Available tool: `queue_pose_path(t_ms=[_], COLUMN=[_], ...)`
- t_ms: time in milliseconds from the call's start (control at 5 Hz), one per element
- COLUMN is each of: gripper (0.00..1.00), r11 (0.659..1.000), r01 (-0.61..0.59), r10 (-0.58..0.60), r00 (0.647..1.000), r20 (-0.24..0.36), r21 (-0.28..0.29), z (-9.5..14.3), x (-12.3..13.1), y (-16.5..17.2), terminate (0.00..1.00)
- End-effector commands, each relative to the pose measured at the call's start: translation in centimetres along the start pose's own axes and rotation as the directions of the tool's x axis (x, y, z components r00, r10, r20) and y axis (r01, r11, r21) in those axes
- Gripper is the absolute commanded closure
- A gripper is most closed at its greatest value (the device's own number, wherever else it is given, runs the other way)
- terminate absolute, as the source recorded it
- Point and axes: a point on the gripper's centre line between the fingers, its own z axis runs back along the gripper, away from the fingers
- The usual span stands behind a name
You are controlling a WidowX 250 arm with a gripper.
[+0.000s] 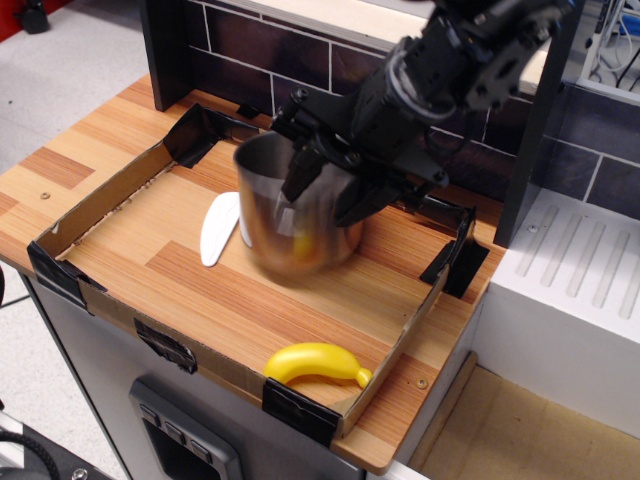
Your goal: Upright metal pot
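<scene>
The metal pot [290,215] is shiny steel and stands nearly upright, opening up, on the wooden board inside the cardboard-walled tray [120,185]. It is motion-blurred. My black gripper [325,165] comes in from the upper right and is shut on the pot's far rim, with fingers [303,170] reaching down at the rim. The pot's side handles are hidden by blur and by the gripper.
A yellow banana [315,362] lies at the tray's front edge. A white flat utensil [218,228] lies just left of the pot. Dark tiled wall stands behind. A white ribbed drainer [575,265] sits to the right.
</scene>
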Motion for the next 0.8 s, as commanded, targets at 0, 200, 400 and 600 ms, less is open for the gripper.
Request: queue_pose_path(t_ms=[0, 200, 400, 600], gripper=[0.0, 0.0, 0.0, 0.0], r11=[0.927, 0.856, 0.815, 0.811], r01=[-0.152, -0.18, -0.182, -0.215], r10=[0.128, 0.13, 0.148, 0.182], r00=[0.988, 0.982, 0.983, 0.977], r20=[-0.09, -0.134, -0.107, -0.114], r21=[-0.342, -0.484, -0.551, -0.545], z=[3.9, 5.7, 8.2, 10.8], x=[1.3, 1.9, 2.5, 3.3], y=[1.2, 2.6, 5.2, 8.3], terminate=[0.0, 0.0, 0.0, 0.0])
